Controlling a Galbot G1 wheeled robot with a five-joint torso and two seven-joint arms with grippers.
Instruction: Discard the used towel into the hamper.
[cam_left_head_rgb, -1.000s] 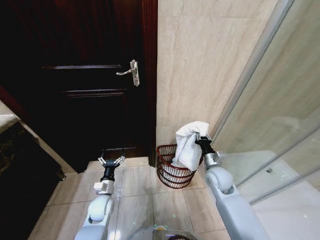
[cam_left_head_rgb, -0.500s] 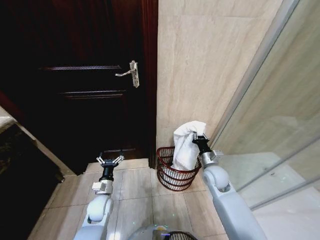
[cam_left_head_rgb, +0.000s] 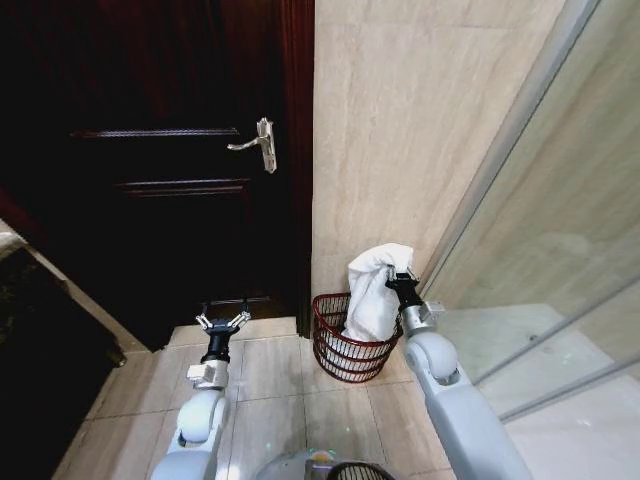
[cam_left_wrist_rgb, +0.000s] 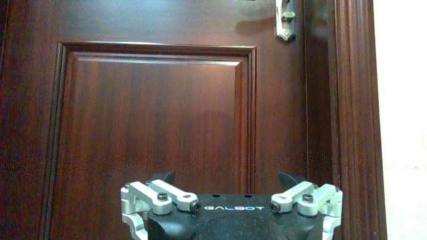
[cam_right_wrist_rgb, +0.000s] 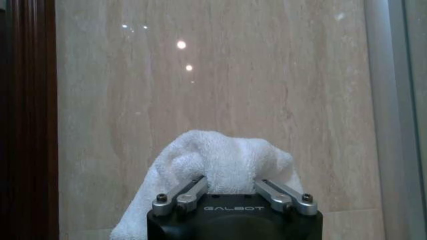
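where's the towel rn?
Head view: towel held by the right gripper, hanging over the hamper at the tiled wall, right of the door.

Camera setup: 1 head, 2 wrist
Head cam high, faces fwd/down; L wrist cam close on door (cam_left_wrist_rgb: 167, 125); R wrist cam close on wall (cam_right_wrist_rgb: 220, 75); both seen from head

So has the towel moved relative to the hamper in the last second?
No. The towel, held by the right gripper, has barely moved, its hanging end still inside the hamper.
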